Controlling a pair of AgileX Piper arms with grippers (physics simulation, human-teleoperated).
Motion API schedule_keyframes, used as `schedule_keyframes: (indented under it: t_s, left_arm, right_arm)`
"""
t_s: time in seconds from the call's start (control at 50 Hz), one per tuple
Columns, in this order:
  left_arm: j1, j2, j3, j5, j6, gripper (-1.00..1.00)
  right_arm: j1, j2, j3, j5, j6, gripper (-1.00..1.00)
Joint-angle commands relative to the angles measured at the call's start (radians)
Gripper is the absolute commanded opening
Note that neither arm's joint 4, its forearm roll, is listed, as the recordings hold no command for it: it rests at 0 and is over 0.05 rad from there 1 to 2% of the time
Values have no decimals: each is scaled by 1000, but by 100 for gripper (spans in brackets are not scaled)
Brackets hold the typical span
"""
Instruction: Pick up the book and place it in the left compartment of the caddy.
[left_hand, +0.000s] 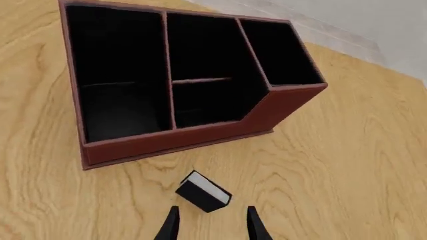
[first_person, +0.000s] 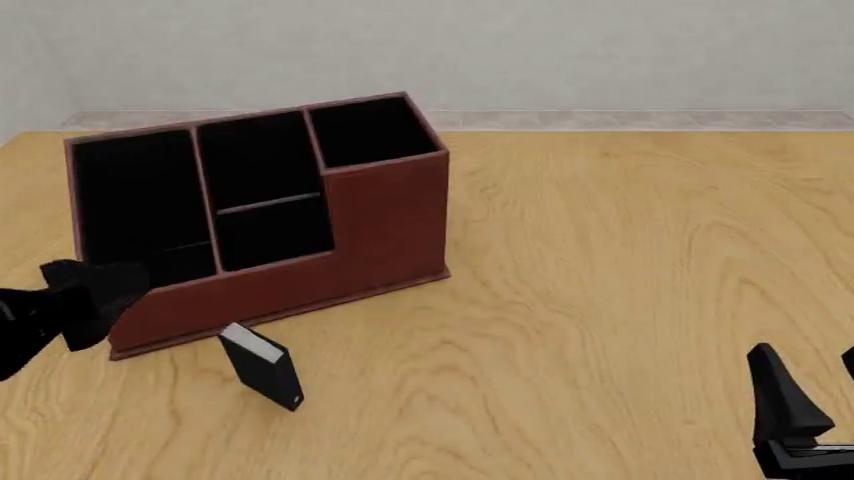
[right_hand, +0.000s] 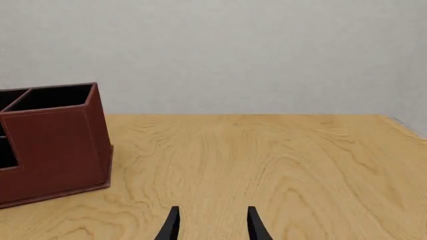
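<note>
Small thin black book with white page edge (left_hand: 203, 192) stands tilted on the light wood-grain table (first_person: 601, 300), just ahead of the left gripper (left_hand: 212, 225), whose fingers are spread and empty. Reddish-brown leather-look caddy (first_person: 387, 225) sits beyond. Right gripper (right_hand: 212, 225) spread, empty, well apart. Plain pale wall (right_hand: 233, 50) behind.

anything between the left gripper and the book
Nothing. In the left wrist view only bare wooden table lies between the open left gripper and the book, which stands on edge just beyond its fingertips.
</note>
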Motion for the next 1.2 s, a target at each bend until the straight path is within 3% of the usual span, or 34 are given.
schedule_keyframes:
  t_s: [0.02,0.1,0.12,0.14,0.2,0.32,0.34,0.38,0.5,1.2]
  left_arm:
    - [-124,89,-57,141,-278,100]
    - [-109,131,-135,161,-263,100]
    - [-106,130,-119,148,-256,100]
    - [-123,124,-80,141,-307,100]
    - [-128,133,-78,140,-320,100]
    - [-114,169,-134,157,-336,100]
    - [-120,168,-116,151,-361,100]
    - [-99,189,-100,114,-345,100]
    - [-100,228,-31,58,-432,100]
    - [-137,484,53,-192,-511,100]
  right_arm:
    - [0,-1,1,1,0,100]
    - [0,-1,1,1,0,100]
    - [0,-1,1,1,0,100]
    - [0,-1,1,1,1,100]
    - [0,-1,1,1,0,100]
    - [0,-1,1,0,0,100]
    - [0,-1,1,0,0,100]
    - [0,-1,1,0,0,100]
    - [0,-1,1,1,0,100]
    - [0,-1,1,1,0,100]
